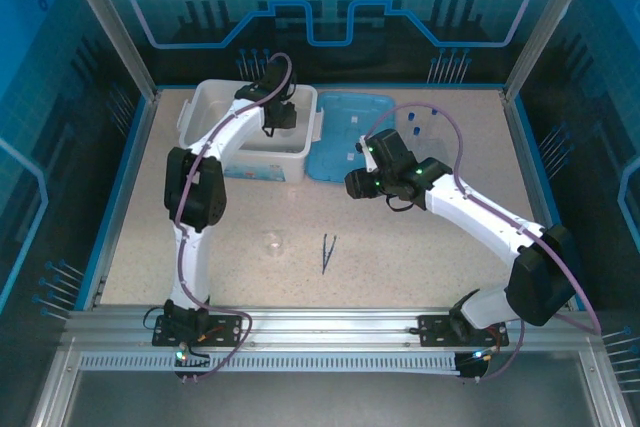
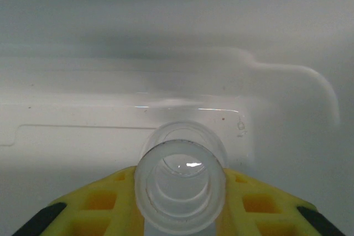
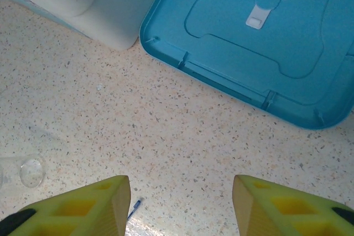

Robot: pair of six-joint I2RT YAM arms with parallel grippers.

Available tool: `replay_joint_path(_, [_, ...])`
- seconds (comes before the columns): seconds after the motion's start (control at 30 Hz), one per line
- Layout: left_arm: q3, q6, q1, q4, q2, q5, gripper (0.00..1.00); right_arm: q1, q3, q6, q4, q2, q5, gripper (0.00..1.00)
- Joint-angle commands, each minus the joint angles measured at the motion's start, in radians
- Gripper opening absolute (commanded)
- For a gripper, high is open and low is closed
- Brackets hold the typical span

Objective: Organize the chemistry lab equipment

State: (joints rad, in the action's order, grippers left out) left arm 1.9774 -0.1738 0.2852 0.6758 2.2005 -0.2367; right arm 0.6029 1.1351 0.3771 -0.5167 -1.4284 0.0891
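My left gripper (image 1: 273,113) reaches down inside the white tub (image 1: 205,112). It is shut on the neck of a clear glass flask (image 2: 180,189), whose round mouth faces the wrist camera between the yellow fingers (image 2: 97,203). My right gripper (image 1: 359,184) hovers open over bare tabletop beside the light-blue lid (image 1: 350,142), with nothing between its fingers (image 3: 91,205). A small clear beaker (image 1: 275,244) stands on the table, and it shows at the left edge of the right wrist view as the beaker (image 3: 30,171). Dark-blue tweezers (image 1: 328,252) lie right of it. Clear tubes with blue caps (image 1: 412,127) lie right of the lid.
The tub's wall (image 2: 166,70) is close in front of the flask. The tub's corner (image 3: 99,4) and the lid (image 3: 265,37) lie ahead of the right gripper. A blue tweezers tip (image 3: 134,208) shows by its left finger. Raised frame edges bound the table.
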Motion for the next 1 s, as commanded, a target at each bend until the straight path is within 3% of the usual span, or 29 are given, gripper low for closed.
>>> replay_joint_path(0.0, [0.047, 0.015, -0.005, 0.012, 0.019, 0.028, 0.31, -0.013, 0.039, -0.003, -0.023, 0.020, 0.012, 0.53])
replay_joint_path(0.97, [0.117, 0.038, 0.040, 0.096, 0.105, 0.054, 0.38, -0.015, 0.003, 0.016, -0.008, 0.047, 0.014, 0.53])
